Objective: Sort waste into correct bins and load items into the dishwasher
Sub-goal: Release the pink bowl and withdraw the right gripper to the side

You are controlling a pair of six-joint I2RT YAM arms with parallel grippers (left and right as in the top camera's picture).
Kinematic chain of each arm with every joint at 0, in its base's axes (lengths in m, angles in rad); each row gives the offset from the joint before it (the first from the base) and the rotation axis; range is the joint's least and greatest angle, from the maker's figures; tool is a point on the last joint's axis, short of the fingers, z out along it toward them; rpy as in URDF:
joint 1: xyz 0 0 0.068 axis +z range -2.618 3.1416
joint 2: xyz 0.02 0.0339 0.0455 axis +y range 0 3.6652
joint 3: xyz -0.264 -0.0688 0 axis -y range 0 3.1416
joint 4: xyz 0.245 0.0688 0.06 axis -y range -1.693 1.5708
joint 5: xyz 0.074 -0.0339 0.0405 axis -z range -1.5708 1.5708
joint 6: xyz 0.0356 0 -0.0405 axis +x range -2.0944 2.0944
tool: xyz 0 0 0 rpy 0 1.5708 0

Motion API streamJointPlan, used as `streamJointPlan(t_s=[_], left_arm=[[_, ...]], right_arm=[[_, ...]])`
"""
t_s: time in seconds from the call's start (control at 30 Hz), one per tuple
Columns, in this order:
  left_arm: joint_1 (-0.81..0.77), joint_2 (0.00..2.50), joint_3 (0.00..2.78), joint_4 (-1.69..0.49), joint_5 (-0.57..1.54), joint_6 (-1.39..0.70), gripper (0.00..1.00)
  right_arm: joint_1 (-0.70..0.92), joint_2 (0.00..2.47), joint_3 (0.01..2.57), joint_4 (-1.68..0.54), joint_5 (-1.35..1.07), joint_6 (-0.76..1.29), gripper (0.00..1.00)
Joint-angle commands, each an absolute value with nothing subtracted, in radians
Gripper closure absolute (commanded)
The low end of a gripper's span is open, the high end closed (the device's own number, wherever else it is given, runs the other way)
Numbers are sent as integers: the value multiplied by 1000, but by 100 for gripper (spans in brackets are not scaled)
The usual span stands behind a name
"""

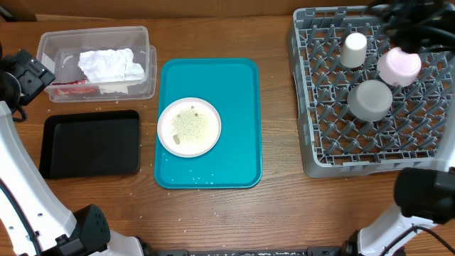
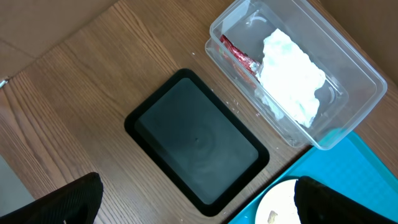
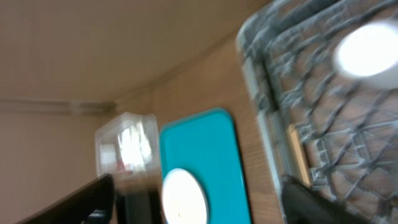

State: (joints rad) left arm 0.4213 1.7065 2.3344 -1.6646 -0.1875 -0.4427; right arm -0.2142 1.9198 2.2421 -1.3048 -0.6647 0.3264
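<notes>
The clear tub (image 1: 44, 43) at the back left holds the crumpled napkin (image 1: 110, 65) and the red sauce packet (image 1: 71, 89). The black tray (image 1: 92, 142) lies in front of it. A white plate (image 1: 167, 131) with rice grains (image 1: 188, 124) sits on the teal tray (image 1: 238, 107). The grey rack (image 1: 313, 142) holds a white cup (image 1: 353, 50), a grey bowl (image 1: 370, 99) and a pinkish-white round dish (image 1: 398, 65). My left gripper (image 2: 199, 208) is open and empty above the black tray (image 2: 196, 143). My right gripper (image 3: 199, 199) is open and empty, high over the back of the rack (image 3: 323, 93).
A few rice grains lie on the teal tray's front edge (image 1: 199, 178) and on the wood near the tub. The right arm (image 1: 409, 21) hangs over the rack's back right corner. The right wrist view is blurred.
</notes>
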Motion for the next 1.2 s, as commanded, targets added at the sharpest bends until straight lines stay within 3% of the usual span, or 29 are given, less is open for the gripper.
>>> streamJointPlan(t_s=[0.0, 0.13, 0.67, 0.77, 0.97, 1.17], left_arm=[[425, 1695, 2334, -1664, -186, -453, 0], [425, 1695, 2334, -1664, -186, -453, 0], [425, 1695, 2334, -1644, -156, -481, 0], [425, 1695, 2334, -1639, -52, -514, 0], [406, 1704, 2329, -1655, 376, -531, 0], [225, 1719, 2278, -1689, 440, -493, 2]], right_arm=[[-132, 1931, 2240, -1344, -612, 262, 0], [-119, 1930, 2240, -1370, -573, 266, 0], [-504, 1928, 2240, -1532, -577, 311, 0], [-540, 1928, 2240, -1531, -577, 311, 0], [-560, 1928, 2240, -1531, -577, 310, 0], [-559, 1928, 2240, -1531, -577, 310, 0]])
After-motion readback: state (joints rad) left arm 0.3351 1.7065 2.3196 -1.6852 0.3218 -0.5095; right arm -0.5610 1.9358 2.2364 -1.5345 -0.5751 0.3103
